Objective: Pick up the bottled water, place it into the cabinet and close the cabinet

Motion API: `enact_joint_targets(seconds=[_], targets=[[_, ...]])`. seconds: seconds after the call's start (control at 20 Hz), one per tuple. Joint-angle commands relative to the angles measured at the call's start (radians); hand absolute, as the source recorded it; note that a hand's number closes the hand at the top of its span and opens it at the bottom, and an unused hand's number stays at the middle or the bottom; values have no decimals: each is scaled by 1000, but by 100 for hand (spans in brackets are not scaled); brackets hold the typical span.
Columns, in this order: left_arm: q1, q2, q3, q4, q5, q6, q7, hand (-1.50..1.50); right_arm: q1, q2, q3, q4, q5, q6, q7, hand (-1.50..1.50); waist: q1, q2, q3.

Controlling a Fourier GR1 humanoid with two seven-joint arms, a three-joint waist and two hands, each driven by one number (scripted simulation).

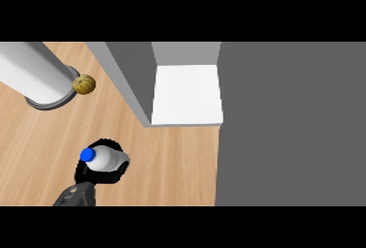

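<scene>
One hand (100,175) shows, low and left of centre in the frame, its black fingers curled round the bottled water (107,158). It may be the left hand, though the forearm's angle leaves that unsure. The bottle's white body and blue cap (87,154) face up, over the wooden counter (172,164). Above and to the right stands the cabinet (187,94), its white inner floor visible beside a grey side wall. At upper left a white cylinder (32,72) rests on a grey base, with a yellowish round item (83,84) touching it.
</scene>
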State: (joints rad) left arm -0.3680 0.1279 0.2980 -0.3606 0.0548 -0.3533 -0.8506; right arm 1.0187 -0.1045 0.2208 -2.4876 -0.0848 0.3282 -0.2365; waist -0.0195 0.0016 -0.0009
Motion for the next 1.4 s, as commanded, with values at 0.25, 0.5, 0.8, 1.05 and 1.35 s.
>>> enact_joint_targets(seconds=[0.25, 0.5, 0.8, 1.05, 1.35], targets=[[65, -124, -50, -28, 63, 74, -189, 150, 12, 2, 5, -86, -41, -2, 42, -150, 7, -3, 0], [6, -126, -150, -84, 198, 77, -35, 150, 18, -18, -41, -85, -92, 10, 45, -150, 6, -8, 1], [7, -127, -363, -227, 370, 199, 82, 150, -22, -13, -45, -22, -87, 25, 21, -150, 7, -10, 2], [-13, -128, -517, -413, 467, 371, 191, 150, -38, 23, -14, -48, -63, -13, 69, -150, 9, -8, 1], [-57, -128, -680, -580, 461, 637, 268, 150, -43, 11, -40, -40, -79, 2, 60, -150, 3, -6, 1]])
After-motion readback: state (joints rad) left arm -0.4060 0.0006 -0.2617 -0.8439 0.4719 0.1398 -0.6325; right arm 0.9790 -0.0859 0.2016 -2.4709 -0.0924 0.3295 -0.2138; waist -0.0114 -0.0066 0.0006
